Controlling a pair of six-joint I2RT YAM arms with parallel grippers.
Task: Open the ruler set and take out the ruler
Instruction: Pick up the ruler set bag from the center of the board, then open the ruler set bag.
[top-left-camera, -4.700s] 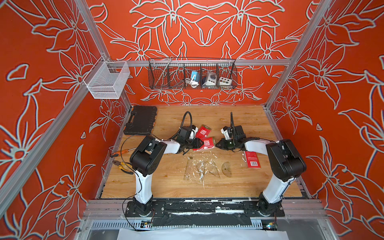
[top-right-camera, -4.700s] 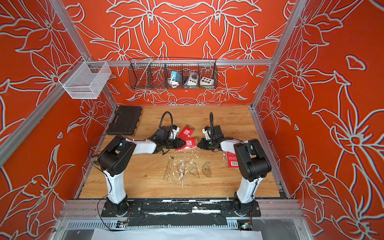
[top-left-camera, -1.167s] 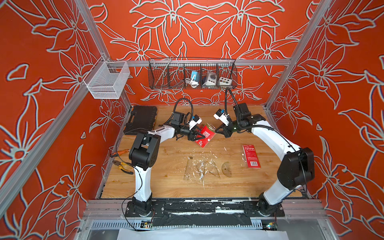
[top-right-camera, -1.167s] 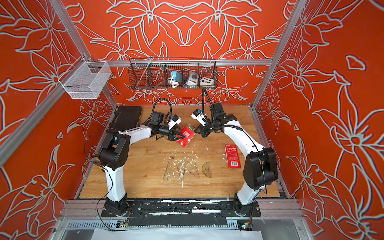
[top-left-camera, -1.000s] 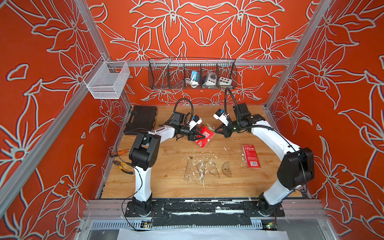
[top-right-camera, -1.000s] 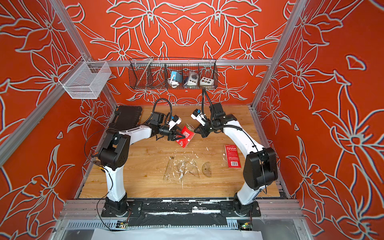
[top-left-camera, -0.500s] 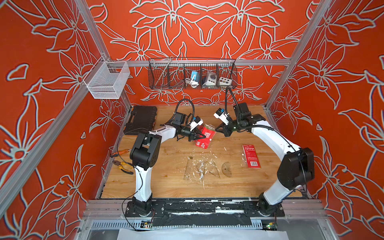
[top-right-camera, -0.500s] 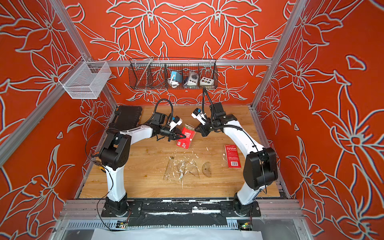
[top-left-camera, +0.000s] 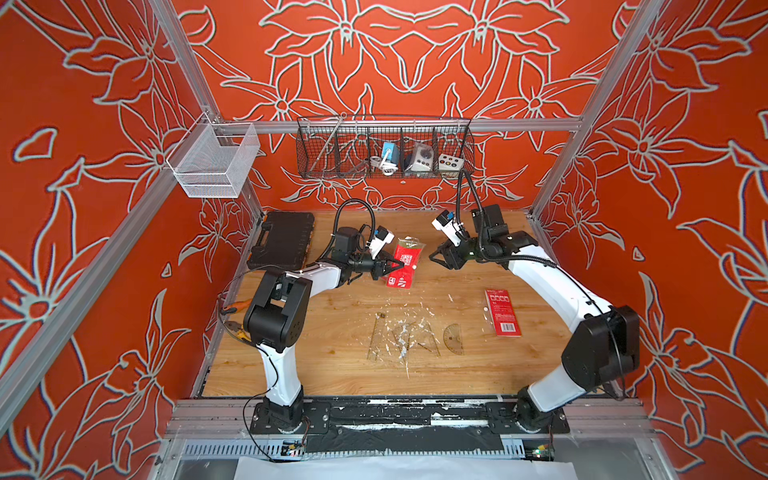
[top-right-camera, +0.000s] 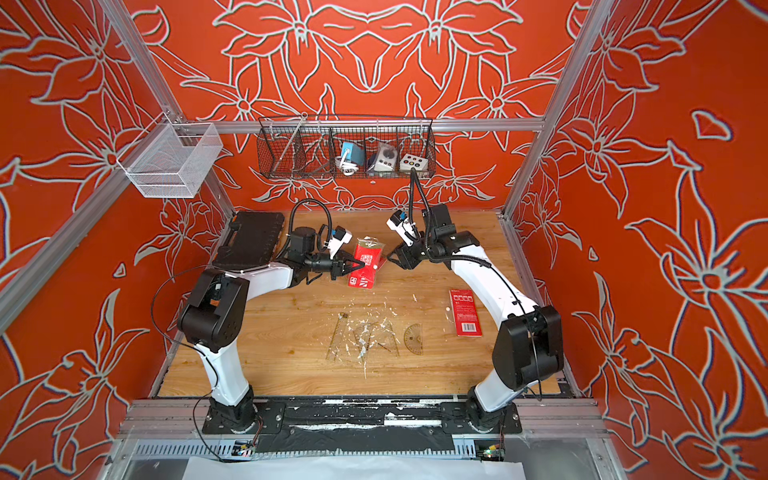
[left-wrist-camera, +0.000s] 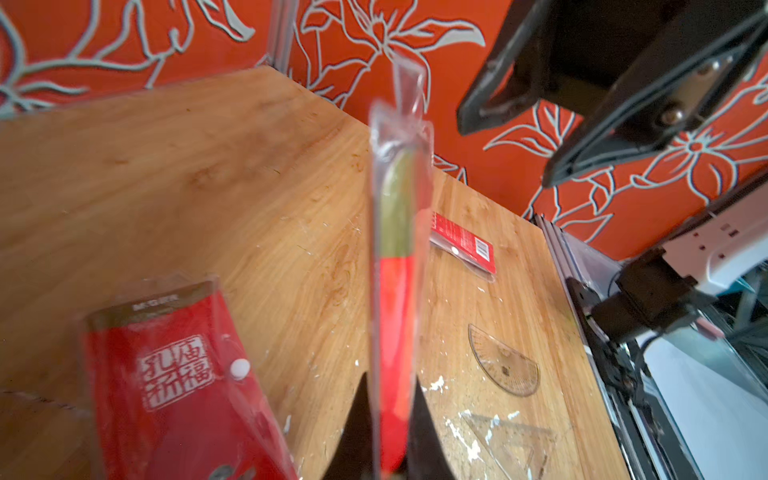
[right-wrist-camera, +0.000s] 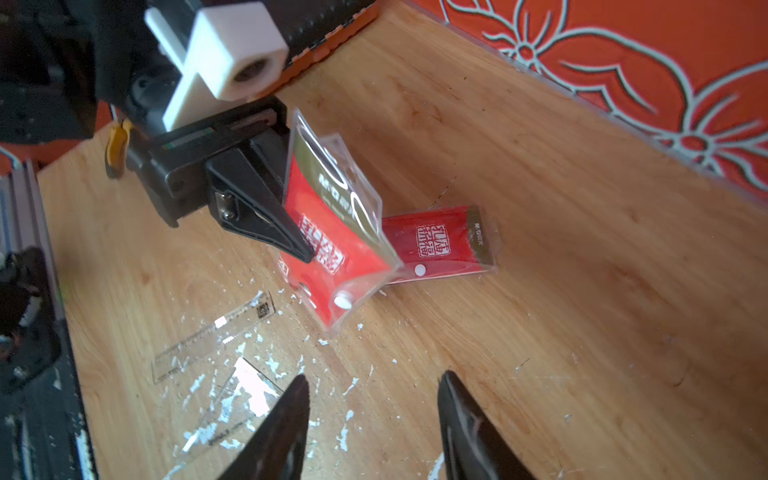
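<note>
My left claw (top-left-camera: 397, 264) is pinched shut on the red ruler pouch (top-left-camera: 408, 252). Right claw (top-left-camera: 435, 259) stands open, empty — just beside it.

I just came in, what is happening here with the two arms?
The left pincer is shut on a red ruler set pouch and holds it raised above the table. The right pincer is open beside it, not touching. No ruler sticks out of the pouch. A second red pouch lies under it, a third red pack nearer the right arm, and clear rulers loose near the front.
</note>
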